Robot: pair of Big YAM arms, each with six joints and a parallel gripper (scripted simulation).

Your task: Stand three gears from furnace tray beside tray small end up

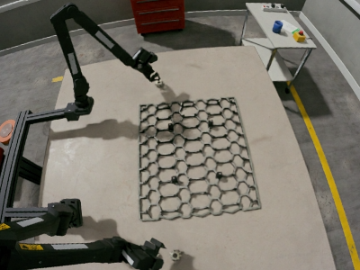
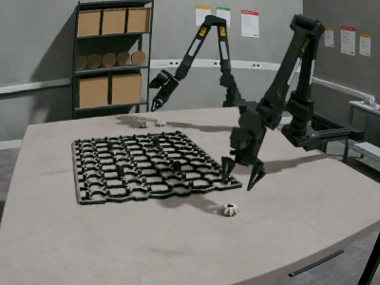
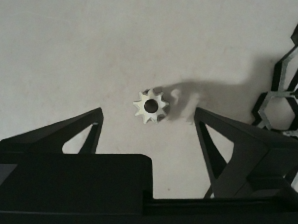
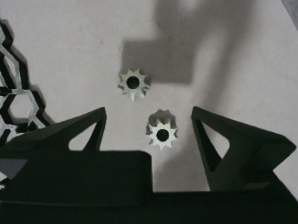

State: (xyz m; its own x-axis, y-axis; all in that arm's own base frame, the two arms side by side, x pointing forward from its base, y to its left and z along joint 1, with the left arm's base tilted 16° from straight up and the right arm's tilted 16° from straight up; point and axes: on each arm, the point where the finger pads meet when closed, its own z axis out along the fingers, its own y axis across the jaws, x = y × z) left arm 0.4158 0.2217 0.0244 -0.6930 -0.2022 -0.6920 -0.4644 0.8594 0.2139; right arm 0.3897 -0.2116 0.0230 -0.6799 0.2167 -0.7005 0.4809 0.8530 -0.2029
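Pale tabletop, grey walls around.

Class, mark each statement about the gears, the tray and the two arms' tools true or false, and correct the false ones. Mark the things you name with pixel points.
1. All three gears are off the tray [image 1: 139, 180] [image 2: 75, 171] [image 3: 287, 93] [image 4: 20, 91]. True.
2. The left tool [image 1: 157, 77] [image 2: 237, 184] [image 3: 148, 112] is shut on a gear. False: it is open, and the lone gear [image 2: 230, 212] [image 3: 151, 116] stands on the table [image 1: 288, 234] [image 2: 119, 247].
3. The right tool [image 1: 163, 250] [image 2: 155, 108] [image 4: 149, 111] is open. True.
4. The two gears seen by the right wrist camera touch each other. False: there is a gap between them.
5. One gear lies on its side, its hole facing sideways. False: all three holes face up.
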